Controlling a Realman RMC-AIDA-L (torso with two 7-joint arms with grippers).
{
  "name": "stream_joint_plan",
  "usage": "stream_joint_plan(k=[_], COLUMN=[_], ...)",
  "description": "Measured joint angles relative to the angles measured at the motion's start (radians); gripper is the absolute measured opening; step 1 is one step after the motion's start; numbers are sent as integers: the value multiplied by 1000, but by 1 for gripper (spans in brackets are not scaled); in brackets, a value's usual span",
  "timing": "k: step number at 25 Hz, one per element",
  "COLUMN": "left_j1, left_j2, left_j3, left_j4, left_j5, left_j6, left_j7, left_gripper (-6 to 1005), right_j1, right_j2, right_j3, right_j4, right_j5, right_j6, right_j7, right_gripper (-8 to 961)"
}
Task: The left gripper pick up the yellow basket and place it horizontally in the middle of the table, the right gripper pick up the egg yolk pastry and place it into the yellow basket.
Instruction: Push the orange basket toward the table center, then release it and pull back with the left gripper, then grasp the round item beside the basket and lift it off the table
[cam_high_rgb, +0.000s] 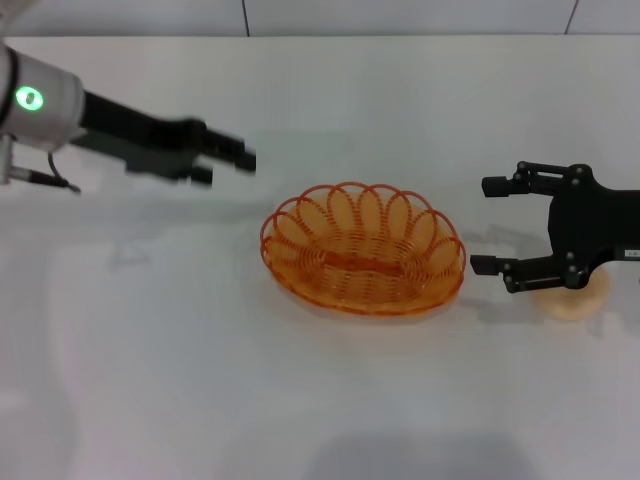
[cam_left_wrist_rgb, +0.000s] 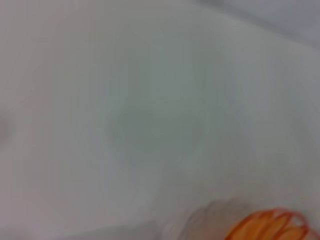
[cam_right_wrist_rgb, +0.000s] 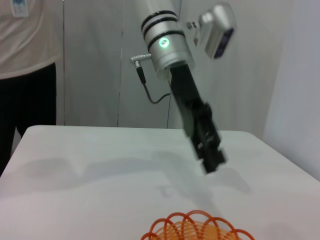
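The yellow basket (cam_high_rgb: 352, 214) lies lengthwise and empty in the middle of the white table (cam_high_rgb: 150, 360). Its rim also shows in the left wrist view (cam_left_wrist_rgb: 270, 226) and the right wrist view (cam_right_wrist_rgb: 195, 226). My left gripper (cam_high_rgb: 232, 166) is open and empty, held above the table to the basket's far left and apart from it. It also shows in the right wrist view (cam_right_wrist_rgb: 212, 161). My right gripper (cam_high_rgb: 490, 226) is open wide, to the right of the basket. The egg yolk pastry (cam_high_rgb: 578, 298) lies on the table under the gripper's body, partly hidden.
The table's far edge meets a pale wall (cam_high_rgb: 300, 15). A person in a white top (cam_right_wrist_rgb: 25, 45) stands beyond the far side of the table in the right wrist view.
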Motion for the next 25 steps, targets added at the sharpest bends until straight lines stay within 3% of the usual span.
stream_joint_plan(k=[3,5,11,21,25], left_j1=[29,46,52,98,139], left_j2=[8,27,90,110,104], left_j3=[-97,-139,-142,-81,-82], left_j4=[-27,-80,-182,-127,-123], left_j5=[-109,-202,-289,-228,-225], left_j6=[6,19,106,230,277], left_j7=[202,352,637,1094,1273], left_gripper=[707,728,787,807,803], right_j1=[0,0,1,7,8], right_j2=[0,0,1,-15,-22], right_j3=[0,0,0,-2,-3], right_j4=[-2,-2,1,-16,-40], right_j5=[1,2,2,-6,-29], right_j6=[1,6,34,39,28], right_j7=[31,46,88,175,223], right_gripper=[851,852,850,851,850])
